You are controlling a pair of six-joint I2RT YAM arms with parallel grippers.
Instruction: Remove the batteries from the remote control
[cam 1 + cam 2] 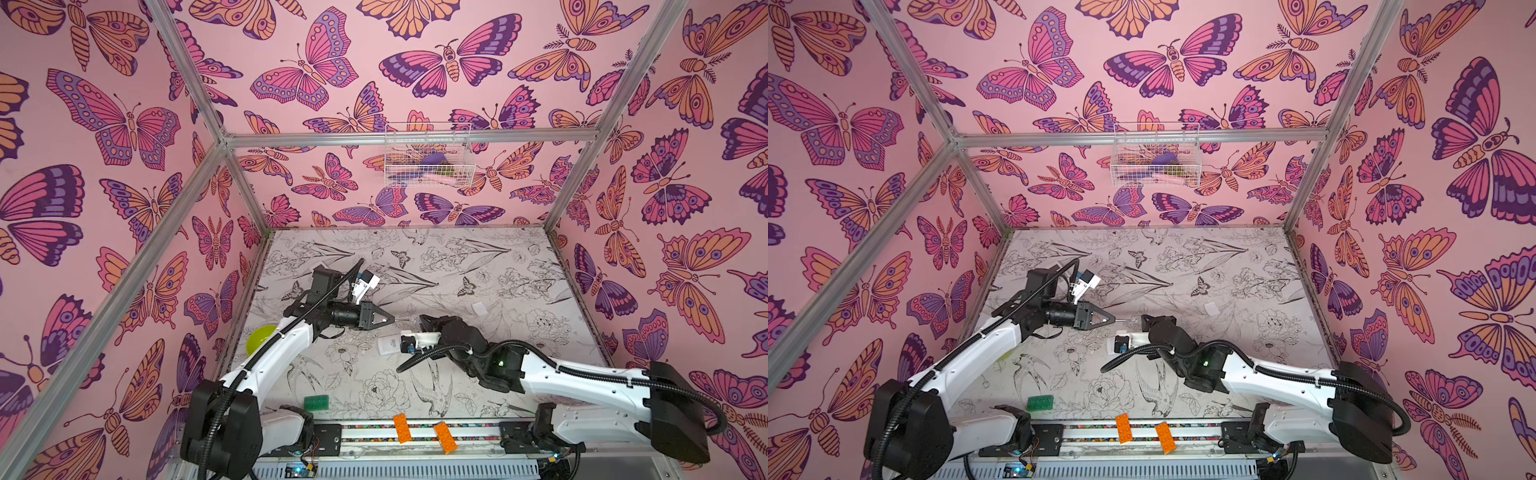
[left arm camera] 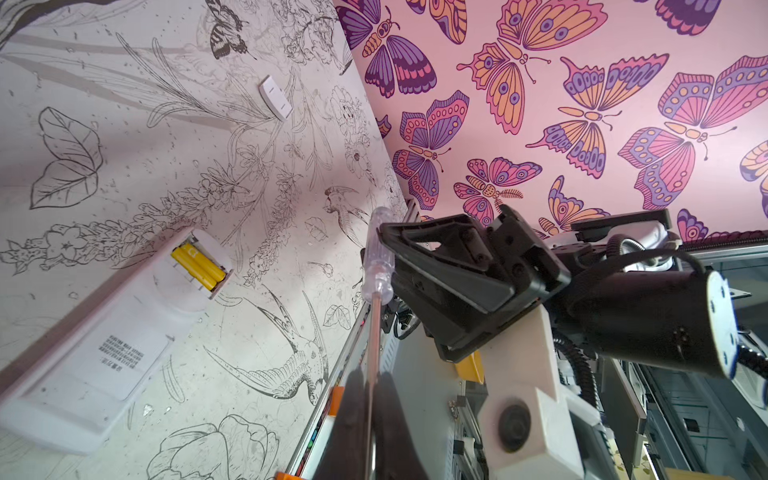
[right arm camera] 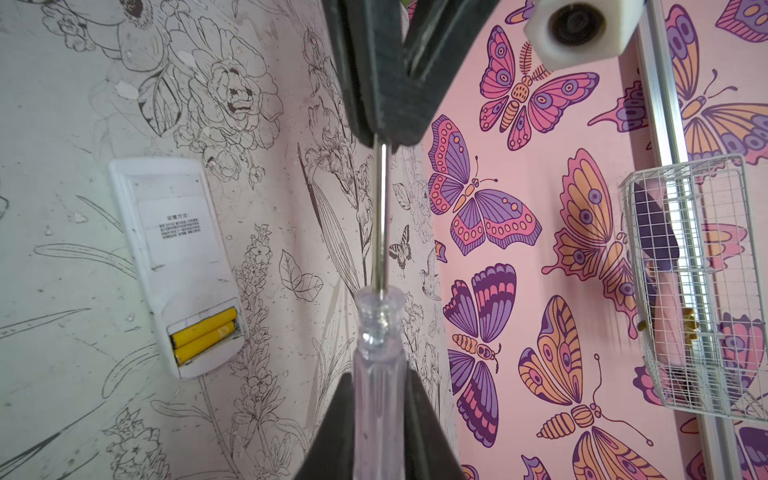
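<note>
The left arm [image 1: 274, 353] comes up from the near edge and bends at its wrist. That makes the left gripper [image 1: 390, 319] point sideways, toward the middle. Its two fingers [image 2: 353, 419] are pressed tight on the thin metal rod of a screwdriver [image 3: 380, 216].

The right arm [image 1: 582, 382] stretches in low from the right side. The right gripper [image 1: 423, 321] points back at the left one. Its fingers [image 3: 424, 432] squeeze the clear handle.

The two grippers face each other tip to tip and are very near. Each one holds one end.
</note>
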